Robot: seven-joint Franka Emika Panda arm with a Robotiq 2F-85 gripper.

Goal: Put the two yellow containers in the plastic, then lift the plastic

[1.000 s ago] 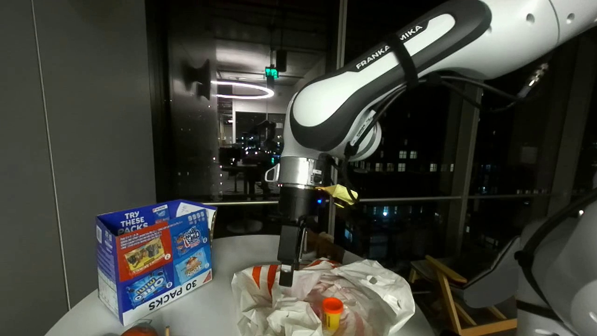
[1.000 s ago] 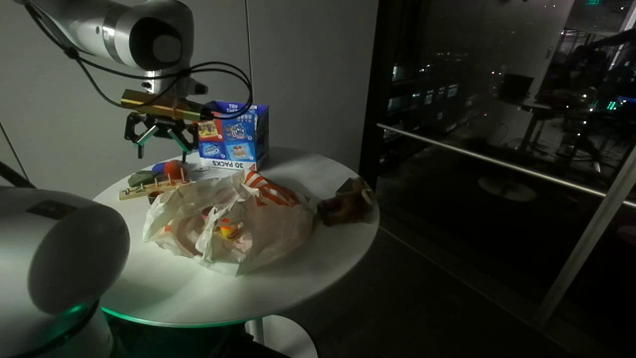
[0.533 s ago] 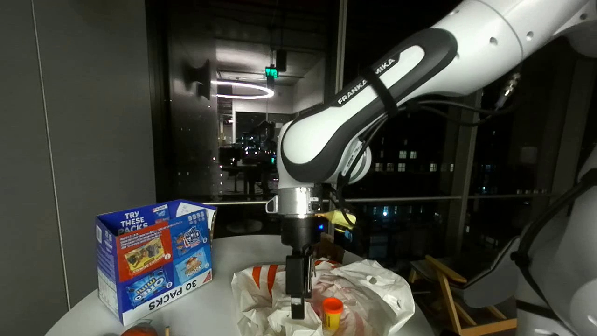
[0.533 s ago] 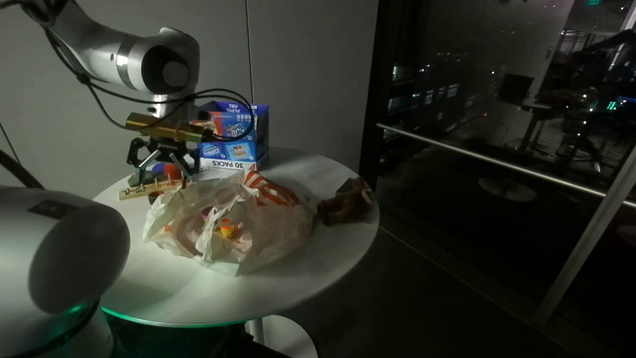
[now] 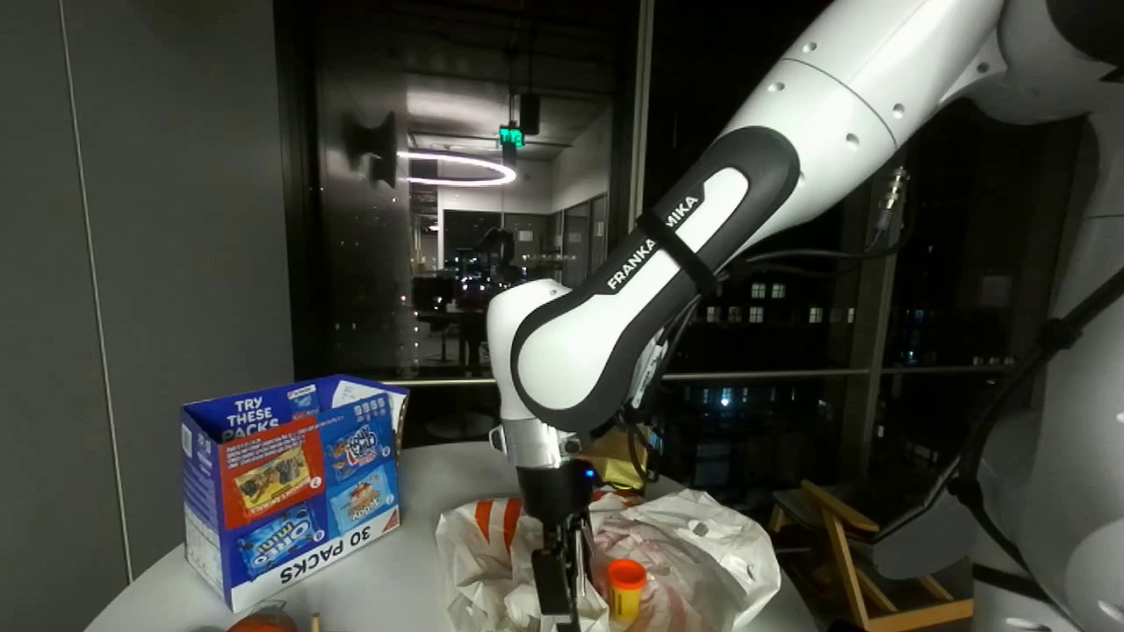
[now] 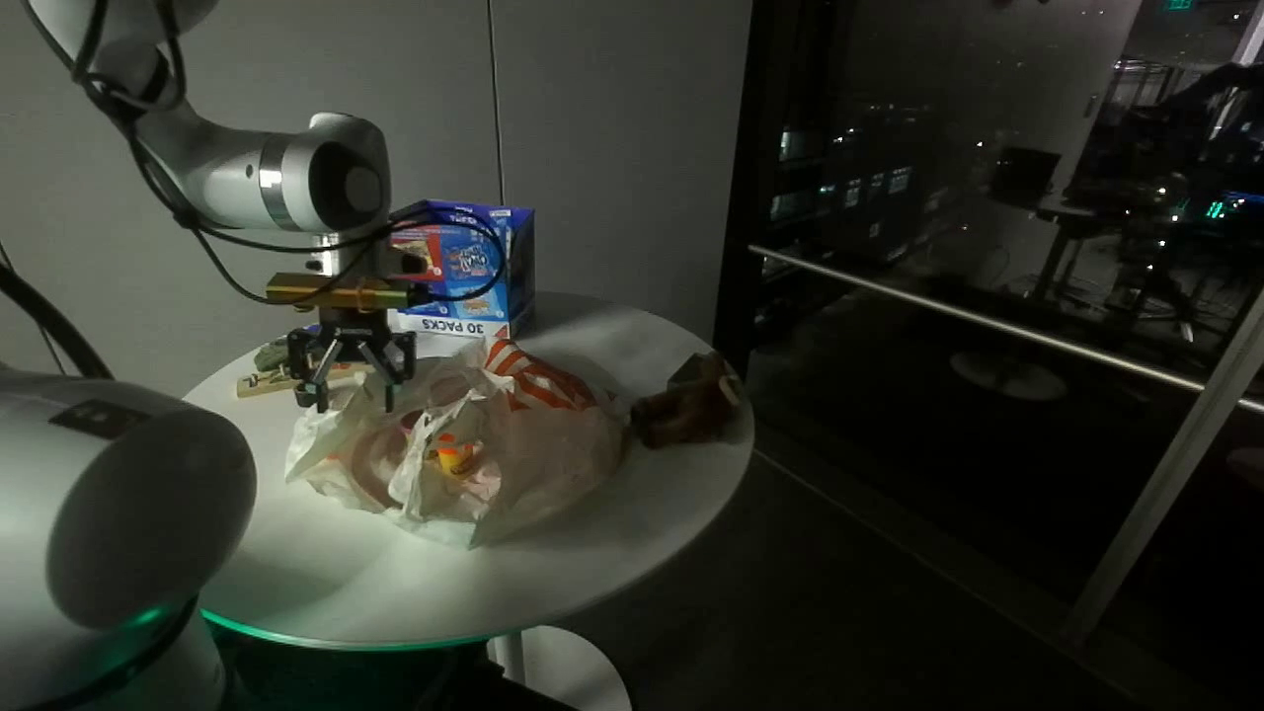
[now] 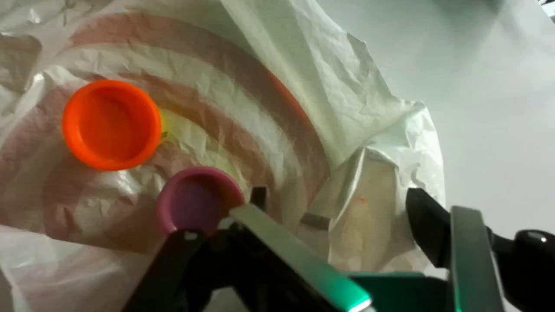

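Observation:
The white plastic bag with red-orange stripes [image 6: 553, 449] lies spread open on the table; it also shows in the wrist view [image 7: 321, 73]. A yellow container with an orange lid [image 5: 625, 597] stands upright inside it; its lid fills the wrist view's left part [image 7: 112, 125]. A second container with a pink-purple lid [image 7: 197, 197] stands beside it in the bag; its body is mostly hidden. My gripper [image 6: 355, 400] is low over the bag's edge. In the wrist view my gripper [image 7: 338, 201] is open, with a crumpled fold of the bag between its fingers. The left finger is near the pink lid.
A blue snack box [image 5: 290, 491] stands on the round white table [image 6: 326, 583]. A brown object [image 6: 686, 410] lies at the table's far edge, beside the bag. A wooden pegged board [image 6: 262, 383] lies behind my gripper. A red round item [image 5: 263, 623] is at the table's front.
My gripper has moved down from above the table to the bag's edge, and its fingers have begun to close. The bag and the containers have not visibly moved.

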